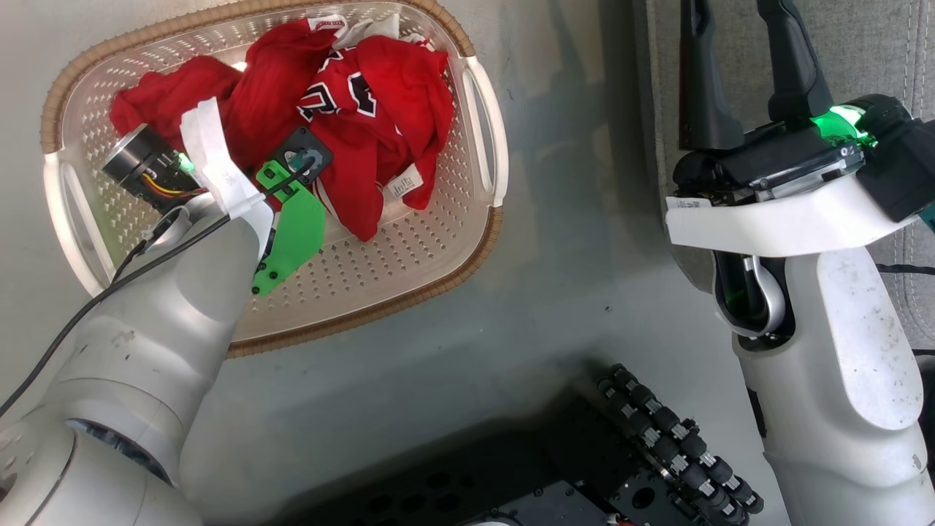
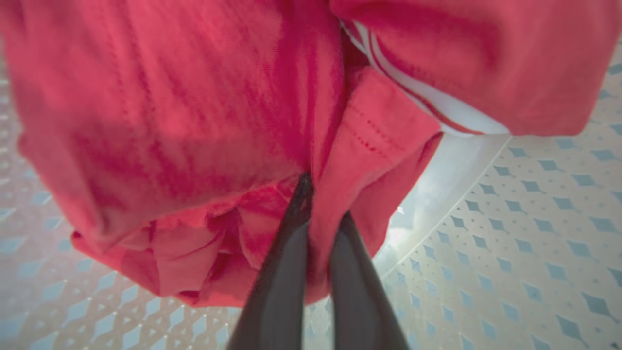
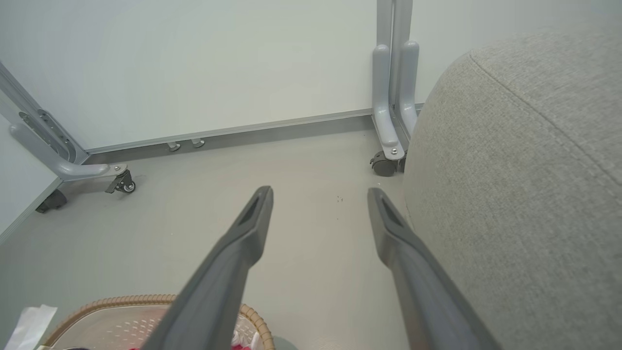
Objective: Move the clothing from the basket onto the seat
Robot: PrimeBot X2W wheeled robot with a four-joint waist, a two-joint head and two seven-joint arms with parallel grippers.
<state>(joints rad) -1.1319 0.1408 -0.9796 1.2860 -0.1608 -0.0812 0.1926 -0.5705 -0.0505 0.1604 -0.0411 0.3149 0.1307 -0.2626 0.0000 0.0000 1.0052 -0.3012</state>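
Grey floor carries the basket at upper left of the head view, clothing inside. Left gripper is clamped on a red fold; right gripper stands wide beside the seat.

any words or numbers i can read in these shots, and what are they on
lettering on jersey: black, white-edged, creased; cannot be read
white tag on it: print too small
neck label: red print, blurred
wrist sticker: too small
no text reads clearly
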